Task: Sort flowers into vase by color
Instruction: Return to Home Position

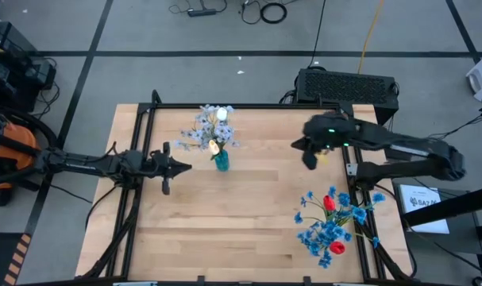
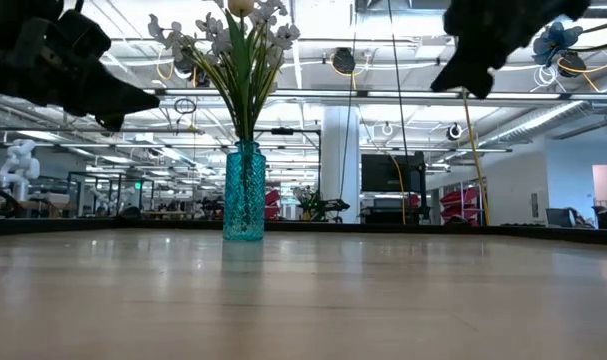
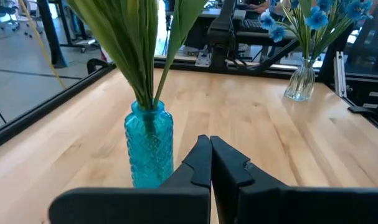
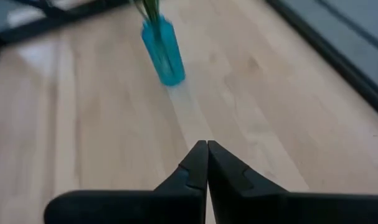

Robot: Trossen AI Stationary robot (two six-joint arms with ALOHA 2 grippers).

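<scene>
Blue vase [image 1: 221, 162] sits near left gripper [image 1: 180, 166]!
It and right gripper [image 1: 310, 160] are pinched together, empty; one wide swing could topple it.

- The high view looks straight down on the whole table [image 1: 248, 214].
- The low view sits at table height, facing the room behind.
- The left wrist view looks forward across the table, the right one slantwise down on it.
- All four views share the blue vase [image 1: 221, 161].

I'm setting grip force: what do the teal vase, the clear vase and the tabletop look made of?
Teal vase: likely glass, translucent with a glossy, bumpy pressed pattern; could be plastic. Clear vase: see-through with glints, glass or clear plastic. Tabletop: light wood planks showing grain, smooth satin finish.
</scene>
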